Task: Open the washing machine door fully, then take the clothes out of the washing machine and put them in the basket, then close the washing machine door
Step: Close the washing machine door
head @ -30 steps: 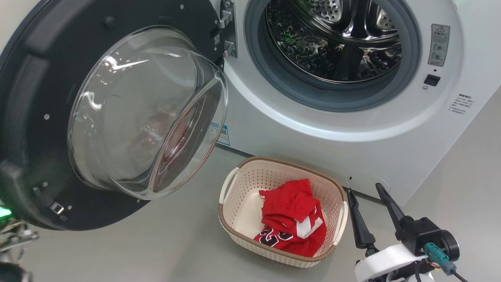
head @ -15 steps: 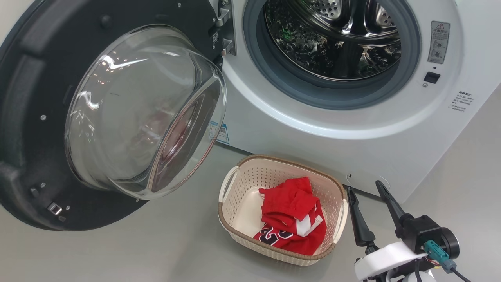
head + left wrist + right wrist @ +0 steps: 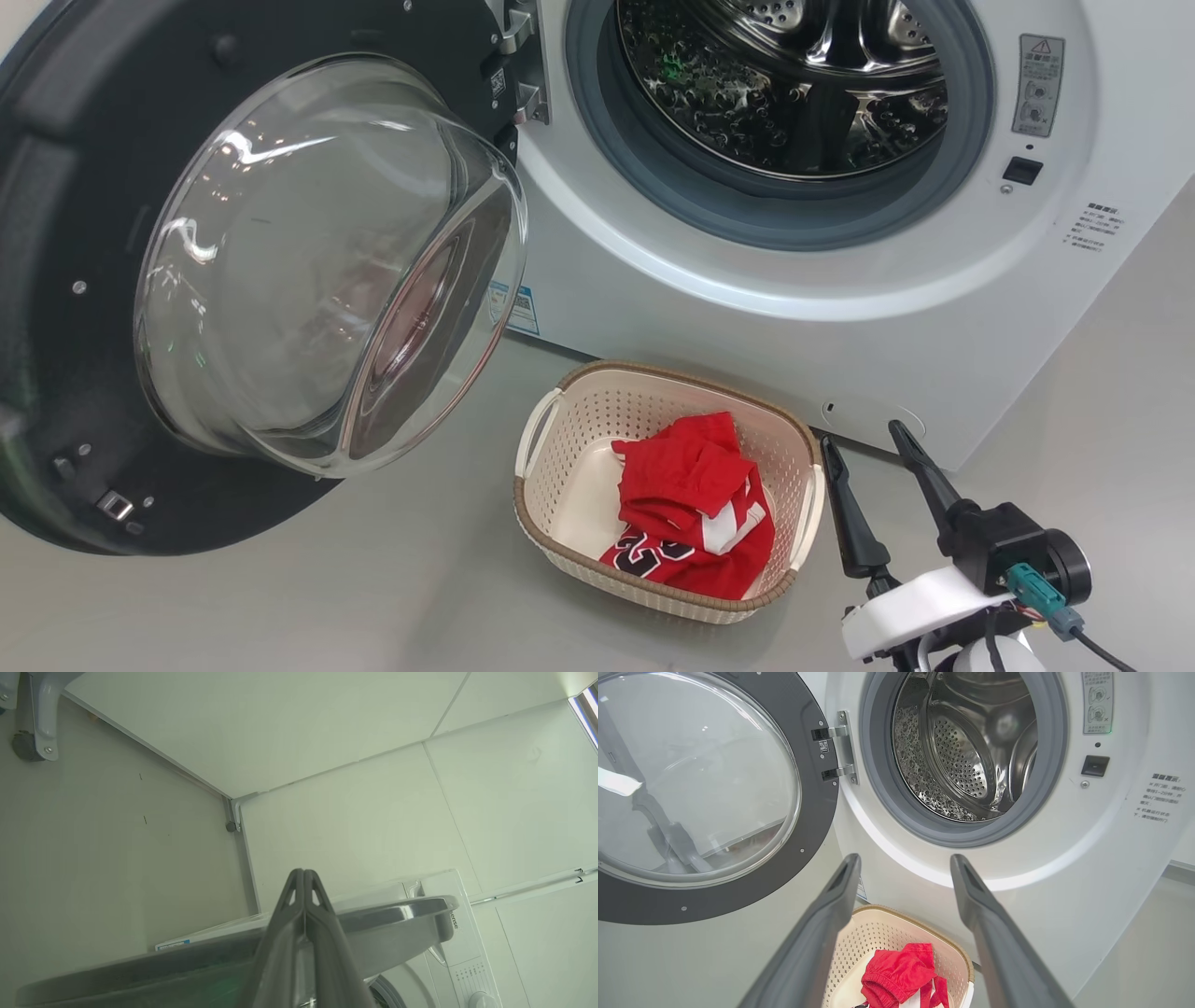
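Observation:
The washing machine [image 3: 747, 317] stands with its steel drum [image 3: 784, 84] bare of clothes as far as I see. The washing machine door [image 3: 84, 187] hangs wide open at the left, its glass bowl [image 3: 308, 271] bulging toward me. On the floor below the opening, the cream basket [image 3: 571, 439] holds the red clothes [image 3: 695, 504], with the lettering showing. My right gripper [image 3: 864, 439] is open just right of the basket, holding nothing. In the left wrist view, my left gripper [image 3: 303, 872] is shut and empty, just in front of the door's grey outer edge [image 3: 397, 917].
Grey floor lies in front of the basket and to the machine's right. White wall panels [image 3: 373, 812] and a corner bracket [image 3: 231, 821] sit behind the door. A blue sticker [image 3: 523, 313] marks the machine's lower front.
The camera has shifted, sliding the whole picture a little left and up. A green-lit part at the lower-left edge has gone from the head view. Basket, clothes and right gripper hold their places.

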Robot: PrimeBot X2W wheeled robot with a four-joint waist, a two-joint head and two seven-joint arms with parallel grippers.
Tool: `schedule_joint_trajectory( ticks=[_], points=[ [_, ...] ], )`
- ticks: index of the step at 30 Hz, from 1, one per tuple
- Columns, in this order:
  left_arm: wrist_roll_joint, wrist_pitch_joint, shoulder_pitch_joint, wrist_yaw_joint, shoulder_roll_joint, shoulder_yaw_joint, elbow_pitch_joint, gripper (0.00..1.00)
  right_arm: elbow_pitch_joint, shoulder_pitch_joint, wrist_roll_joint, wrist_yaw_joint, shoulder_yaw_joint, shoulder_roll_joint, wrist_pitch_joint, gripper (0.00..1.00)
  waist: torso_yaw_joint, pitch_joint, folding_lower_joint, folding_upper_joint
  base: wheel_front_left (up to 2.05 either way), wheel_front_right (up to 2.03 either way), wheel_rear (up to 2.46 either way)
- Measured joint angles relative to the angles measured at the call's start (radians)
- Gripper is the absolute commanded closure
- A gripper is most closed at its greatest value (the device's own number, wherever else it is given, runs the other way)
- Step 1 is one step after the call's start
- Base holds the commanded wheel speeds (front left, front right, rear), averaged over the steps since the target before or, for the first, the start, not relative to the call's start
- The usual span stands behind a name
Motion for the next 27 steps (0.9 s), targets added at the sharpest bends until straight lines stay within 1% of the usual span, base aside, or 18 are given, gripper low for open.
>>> schedule_joint_trajectory(
  ticks=[6,10,19,27],
  points=[
    [-0.008,0.064,-0.02,-0.001,0.014,-0.044,0.028,1.0,0.0,-0.008,0.0,-0.001,-0.023,-0.003,0.0,0.0,-0.007,0.011,0.0,0.0,0.0,0.0,0.0],
    [-0.009,0.09,-0.03,-0.006,0.025,-0.048,0.05,1.0,0.0,-0.008,0.0,-0.001,-0.027,-0.006,0.0,0.0,-0.005,0.014,0.0,0.0,0.0,0.0,0.0],
    [-0.026,0.153,-0.041,-0.048,0.035,-0.06,0.08,1.0,0.0,-0.009,0.0,-0.001,-0.026,-0.006,0.0,0.0,0.001,0.018,0.0,0.0,0.0,0.0,0.0],
    [-0.089,0.251,-0.041,-0.087,0.034,-0.081,0.081,1.0,0.0,-0.011,-0.009,-0.001,-0.026,-0.006,0.0,0.0,0.004,0.025,0.0,0.0,0.0,0.0,0.0]
  ],
)
